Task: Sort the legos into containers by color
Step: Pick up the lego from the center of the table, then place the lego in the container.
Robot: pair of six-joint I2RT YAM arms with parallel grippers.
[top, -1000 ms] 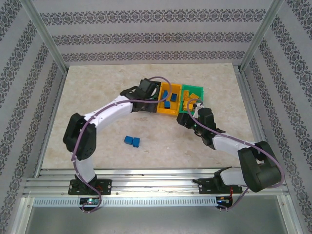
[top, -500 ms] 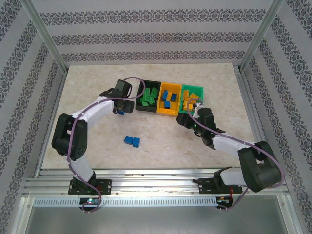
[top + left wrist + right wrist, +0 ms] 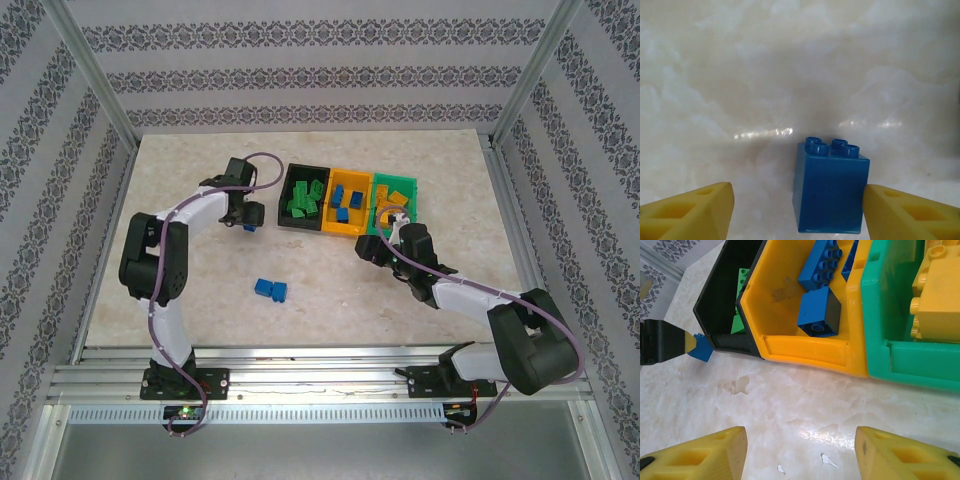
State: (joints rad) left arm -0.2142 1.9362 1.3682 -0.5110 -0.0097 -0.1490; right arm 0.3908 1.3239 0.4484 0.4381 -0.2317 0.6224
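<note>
Left pincer: the left gripper [image 3: 798, 202] is low over the pale marbled tabletop [image 3: 450, 180], left of the bins. Its yellow pads stand apart, not clamped.
Brick at the left pincer: a small blue studded plastic brick [image 3: 831, 189] stands upright on the tabletop between the pads. It is right against the right-hand pad (whether they touch I cannot tell), with a clear gap to the other pad.
Right pincer: the right gripper [image 3: 800, 455] hovers over bare tabletop on the near side of the orange and green bins. Its fingers are wide apart with nothing between them.
Bins: three open rectangular plastic bins are joined in a row. The black bin [image 3: 290, 183] is on the left, the orange-yellow bin [image 3: 805, 351] in the middle and the green bin [image 3: 879, 357] on the right.
Black bin contents: green bricks [image 3: 303, 200].
Orange-yellow bin contents: blue bricks [image 3: 817, 314].
Green bin contents: yellow-orange bricks [image 3: 935, 295].
Loose on the tabletop: two more blue bricks [image 3: 271, 290] lie side by side, well apart from the bins, nearer the arm bases.
</note>
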